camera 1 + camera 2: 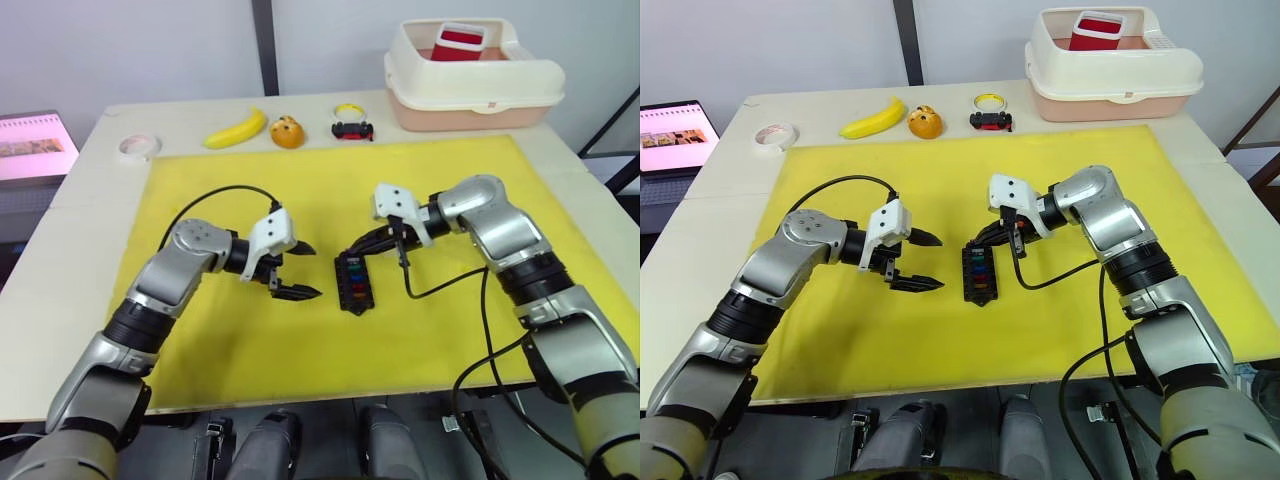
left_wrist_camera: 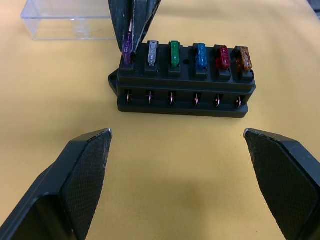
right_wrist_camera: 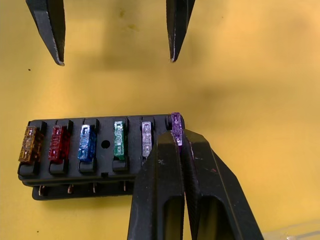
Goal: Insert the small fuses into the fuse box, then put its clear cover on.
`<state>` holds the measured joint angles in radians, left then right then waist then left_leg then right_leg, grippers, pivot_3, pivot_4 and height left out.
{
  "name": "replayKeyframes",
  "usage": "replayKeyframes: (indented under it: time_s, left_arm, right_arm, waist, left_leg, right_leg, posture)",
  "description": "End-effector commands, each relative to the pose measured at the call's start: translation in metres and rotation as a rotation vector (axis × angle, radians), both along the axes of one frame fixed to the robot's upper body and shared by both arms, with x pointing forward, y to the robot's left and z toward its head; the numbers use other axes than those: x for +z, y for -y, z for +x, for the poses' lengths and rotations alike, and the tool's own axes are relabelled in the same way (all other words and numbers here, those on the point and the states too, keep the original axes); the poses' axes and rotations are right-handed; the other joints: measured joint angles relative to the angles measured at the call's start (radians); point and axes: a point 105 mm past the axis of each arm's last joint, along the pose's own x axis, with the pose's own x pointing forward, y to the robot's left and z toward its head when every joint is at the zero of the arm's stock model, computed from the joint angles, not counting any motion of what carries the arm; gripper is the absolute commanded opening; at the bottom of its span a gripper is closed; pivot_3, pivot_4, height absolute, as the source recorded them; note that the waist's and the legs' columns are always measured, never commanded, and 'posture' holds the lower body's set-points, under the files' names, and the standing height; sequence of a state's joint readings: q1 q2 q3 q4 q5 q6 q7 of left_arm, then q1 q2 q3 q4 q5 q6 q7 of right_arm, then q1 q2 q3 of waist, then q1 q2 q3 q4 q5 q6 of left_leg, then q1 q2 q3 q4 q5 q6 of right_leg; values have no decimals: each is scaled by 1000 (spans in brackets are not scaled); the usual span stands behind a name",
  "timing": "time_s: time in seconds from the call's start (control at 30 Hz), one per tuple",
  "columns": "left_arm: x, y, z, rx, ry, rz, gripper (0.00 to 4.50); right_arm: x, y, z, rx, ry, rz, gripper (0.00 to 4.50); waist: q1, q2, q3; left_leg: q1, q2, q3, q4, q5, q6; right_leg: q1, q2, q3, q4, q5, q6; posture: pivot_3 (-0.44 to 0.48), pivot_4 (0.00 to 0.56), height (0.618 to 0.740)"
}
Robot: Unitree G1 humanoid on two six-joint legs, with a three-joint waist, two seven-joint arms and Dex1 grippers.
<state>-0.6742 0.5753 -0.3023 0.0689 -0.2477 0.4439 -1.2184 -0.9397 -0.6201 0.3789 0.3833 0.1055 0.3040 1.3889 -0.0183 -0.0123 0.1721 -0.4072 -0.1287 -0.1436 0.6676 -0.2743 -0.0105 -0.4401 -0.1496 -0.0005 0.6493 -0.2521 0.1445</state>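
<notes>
Right wrist view looks down on the fuse box (image 3: 102,155), a black block with one row of six slots, each holding a fuse: orange, red, blue, green, pale grey and, in the end slot, the purple fuse (image 3: 175,122). The right gripper (image 3: 180,145) has its two black fingers pressed together on that purple fuse, pinching it from above at the box's end.

Seen from the head, the fuse box (image 1: 354,283) lies near the middle of the yellow mat (image 1: 200,330), with the right gripper (image 1: 392,236) touching its far end from about 1 o'clock. The left gripper (image 1: 300,268) hovers just beside the box at its 9 o'clock, fingers spread wide, clear of it.

From the left wrist, the clear cover (image 2: 67,20) lies on the mat beyond the box, near its purple-fuse end and apart from it.

At 12 o'clock, past the mat, sit a banana (image 1: 237,129), an orange (image 1: 286,132) and a cream tub (image 1: 470,78).
</notes>
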Motion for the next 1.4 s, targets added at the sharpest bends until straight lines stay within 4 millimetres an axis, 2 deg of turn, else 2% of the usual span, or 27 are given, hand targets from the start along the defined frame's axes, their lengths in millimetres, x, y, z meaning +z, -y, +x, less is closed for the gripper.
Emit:
replayKeyframes:
  time_s: [0.03,0.23,0.57,0.67,0.73,0.93,1.3,1.4]
  left_arm:
    - [10,3,-1,-17,49,-11,4455]
    - [9,4,-1,-13,48,-14,4455]
    - [8,5,-2,-14,46,-15,4455]
    - [8,5,-2,-14,46,-14,4500]
    - [8,5,-2,-15,46,-13,4500]
    - [7,6,-2,-15,46,-13,4500]
    - [8,6,1,-7,51,-15,4500]
    - [9,5,2,-5,52,-15,4500]
  right_arm:
    - [10,0,2,-4,30,2,0]
    - [6,1,4,-14,31,-7,0]
    - [13,-2,4,-1,50,7,0]
    - [14,-1,5,-7,53,4,985]
    - [14,-1,4,-5,57,0,1865]
    - [17,-2,4,-4,67,5,1865]
    - [48,-8,0,3,65,111,1865]
    - [44,-8,-6,17,54,119,987]
  waist:
    - [0,0,0]
    - [0,0,0]
    - [-1,0,0]
    - [-1,0,0]
    - [-1,0,0]
    - [0,0,0]
    - [0,0,0]
    - [0,0,0]
  left_leg:
    - [0,0,0,0,0,0]
    - [0,0,0,0,0,0]
    - [0,0,0,0,0,0]
    - [0,0,0,0,0,0]
    - [0,0,0,0,0,0]
    - [0,0,0,0,0,0]
    - [0,0,0,0,0,0]
    - [0,0,0,0,0,0]
  right_leg:
    - [0,0,0,0,0,0]
    - [0,0,0,0,0,0]
    - [0,0,0,0,0,0]
    - [0,0,0,0,0,0]
    - [0,0,0,0,0,0]
    - [0,0,0,0,0,0]
    - [0,0,0,0,0,0]
    - [0,0,0,0,0,0]
  posture:
    - [0,150,740]
    - [0,150,740]
    - [0,150,740]
    - [0,150,740]
    - [0,150,740]
    - [0,150,740]
    - [0,150,740]
    - [0,150,740]
